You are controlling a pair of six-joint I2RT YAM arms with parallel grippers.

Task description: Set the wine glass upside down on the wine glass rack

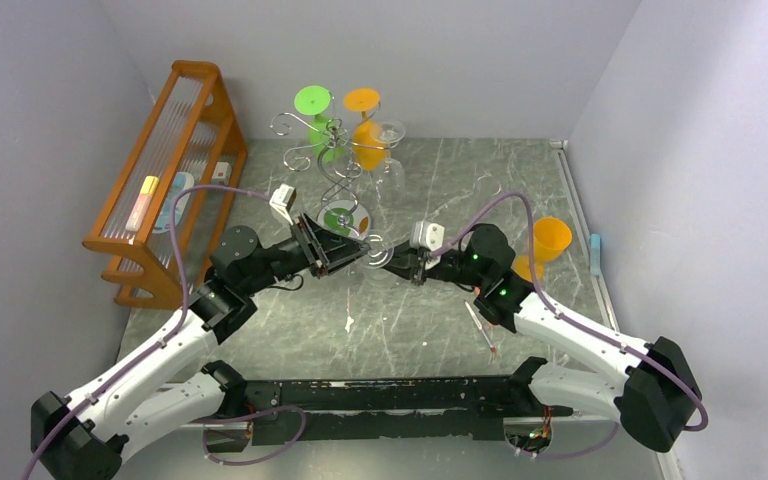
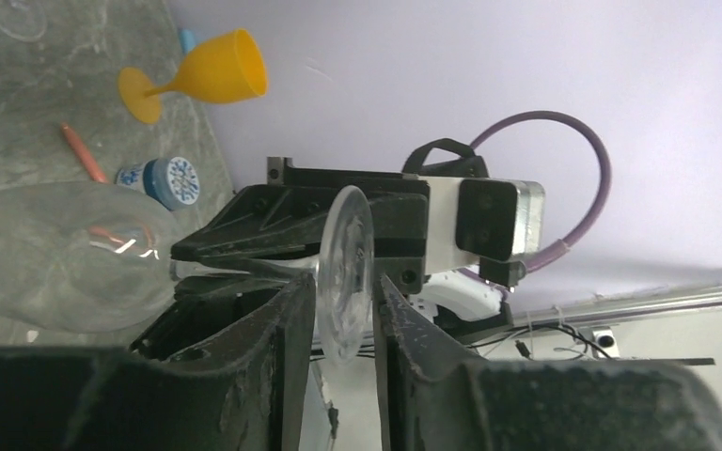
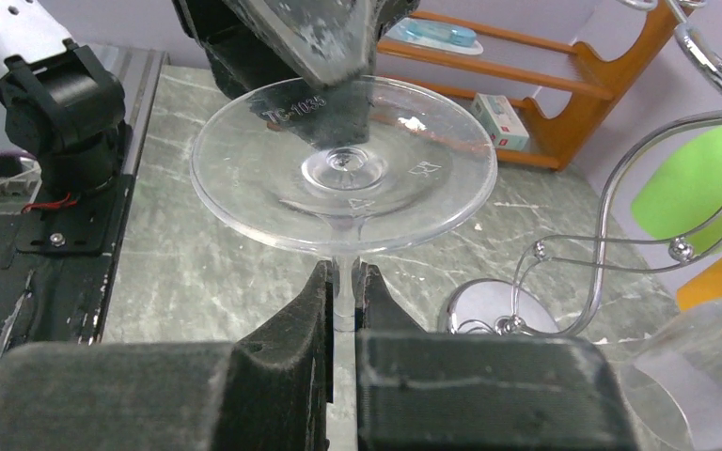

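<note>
The clear wine glass (image 1: 373, 250) hangs upside down between my two grippers, in front of the wine glass rack (image 1: 338, 165). My right gripper (image 3: 343, 282) is shut on its thin stem (image 3: 342, 299), just below the round foot (image 3: 343, 164). My left gripper (image 2: 346, 310) has one finger on each side of that foot (image 2: 346, 268), closing in on it. The bowl (image 2: 56, 258) points down, below the right gripper's fingers. The rack's silver wire curls (image 3: 620, 197) and mirrored base (image 3: 489, 310) stand just to the right in the right wrist view.
A green glass (image 1: 312, 100), an orange one (image 1: 362, 100) and a clear one (image 1: 390, 150) hang on the rack. An orange wooden rack (image 1: 170, 170) stands at the far left. Near the right wall are an orange goblet (image 1: 550, 240), a red pen (image 1: 480, 325) and a small blue-white bottle (image 2: 164, 178).
</note>
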